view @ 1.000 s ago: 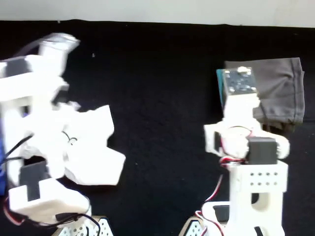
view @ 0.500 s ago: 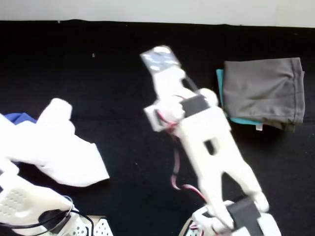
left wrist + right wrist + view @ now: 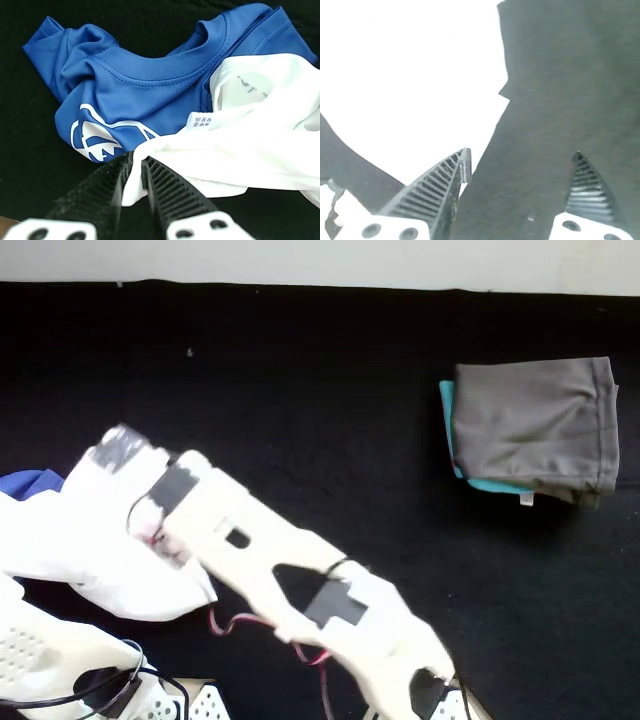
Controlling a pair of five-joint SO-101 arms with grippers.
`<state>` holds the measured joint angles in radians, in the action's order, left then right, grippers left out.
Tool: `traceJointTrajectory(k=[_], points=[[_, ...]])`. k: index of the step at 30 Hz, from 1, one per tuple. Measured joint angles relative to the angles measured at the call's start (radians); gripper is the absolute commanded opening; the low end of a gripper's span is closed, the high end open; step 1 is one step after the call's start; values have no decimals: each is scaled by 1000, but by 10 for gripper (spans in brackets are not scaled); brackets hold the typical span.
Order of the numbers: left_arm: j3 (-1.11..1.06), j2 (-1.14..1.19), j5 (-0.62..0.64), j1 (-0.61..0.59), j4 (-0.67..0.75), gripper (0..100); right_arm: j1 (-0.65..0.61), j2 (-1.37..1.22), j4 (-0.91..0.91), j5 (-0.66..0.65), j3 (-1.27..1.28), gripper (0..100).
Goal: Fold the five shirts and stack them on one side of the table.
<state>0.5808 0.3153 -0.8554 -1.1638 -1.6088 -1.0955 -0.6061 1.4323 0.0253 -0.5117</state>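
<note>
A crumpled white shirt [image 3: 90, 550] lies at the table's left, partly over a blue shirt [image 3: 30, 482]. In the left wrist view my left gripper [image 3: 137, 161] is shut on the white shirt's [image 3: 260, 135] lower edge, with the blue shirt [image 3: 135, 95] and its white print just beyond. My right arm [image 3: 250, 550] stretches from the front middle across to the white shirt. Its gripper [image 3: 520, 157] hangs open above the black table, one finger [image 3: 445, 185] at the white shirt's [image 3: 410, 75] edge. A folded grey shirt [image 3: 535, 420] rests on a folded teal one [image 3: 447, 425] at the right.
The black table [image 3: 320, 390] runs to a pale wall at the back. The left arm's base [image 3: 40, 660] and cables sit at the front left corner.
My right arm has swung from beside the folded stack across the table to the white shirt. The left arm has swung further left, and the white shirt has shifted left.
</note>
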Motion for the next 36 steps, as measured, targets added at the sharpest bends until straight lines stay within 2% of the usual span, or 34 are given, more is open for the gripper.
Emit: traceJointTrajectory(k=[6, 8, 11, 19, 24, 28, 32, 36], points=[[0, 0, 0, 0, 0, 9, -63, -89, -37, 0, -2, 289], [0, 0, 0, 0, 0, 9, -64, -117, -58, 2, -3, 210], [0, 0, 0, 0, -11, 9, -63, -141, -61, 3, -3, 12], [0, 0, 0, 14, -54, 9, 58, -150, -28, 3, -75, 7], [0, 0, 3, 37, -94, 9, 209, -150, 63, 3, -250, 7], [0, 0, 71, 104, -135, 9, 379, -150, 175, -52, -425, 7], [0, -3, 193, 233, -146, 9, 574, -152, 284, -149, -606, 6], [0, -107, 301, 413, -146, 9, 760, -150, 319, -213, -813, 6]])
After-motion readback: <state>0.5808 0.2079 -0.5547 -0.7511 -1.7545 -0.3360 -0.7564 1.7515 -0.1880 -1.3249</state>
